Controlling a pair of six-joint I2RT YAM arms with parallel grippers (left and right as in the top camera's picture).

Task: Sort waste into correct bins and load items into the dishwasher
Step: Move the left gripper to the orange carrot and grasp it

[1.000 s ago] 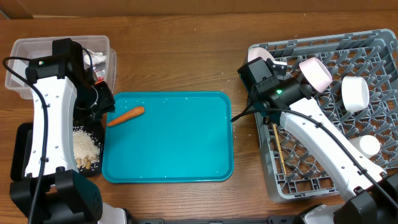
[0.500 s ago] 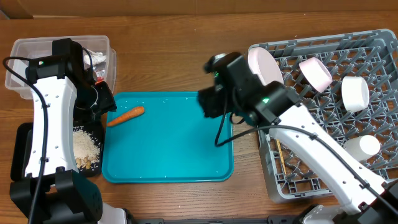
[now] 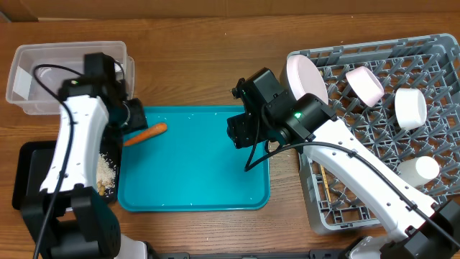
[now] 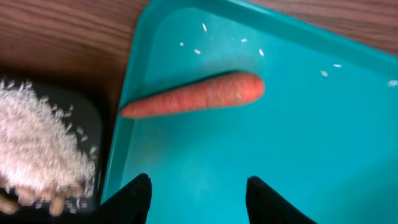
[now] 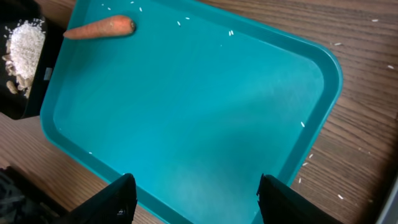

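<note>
**Hovering empty over the teal tray (image 5: 186,124), both grippers, with the carrot (image 4: 196,94) lying loose**

Left gripper (image 4: 199,200) first: fingers parted, nothing between them, hanging low over the tray's left end. Just ahead of it the orange carrot lies flat on the teal, thin tip at the left rim, thick end pointing inward. A few loose grains dot the surface around it.

Just past that rim, the black tray (image 3: 25,173) holds a heap of white rice (image 4: 37,143), with brown scraps (image 4: 31,200) at its near edge.

Over to the right gripper (image 5: 199,202): jaws spread wide, gripping nothing, poised above the tray's right part with bare teal underneath.

Pulling out to the overhead view, the clear tub (image 3: 43,72) sits at the far left, partly hidden by the left arm. On the right, the grey dish rack (image 3: 431,50) carries the white plate (image 3: 305,78) on edge at its far-left corner. Also in it are a tilted bowl (image 3: 364,84), a second bowl (image 3: 410,108) and the cup (image 3: 420,169). The chopsticks (image 3: 323,185) lie along its left side.
</note>
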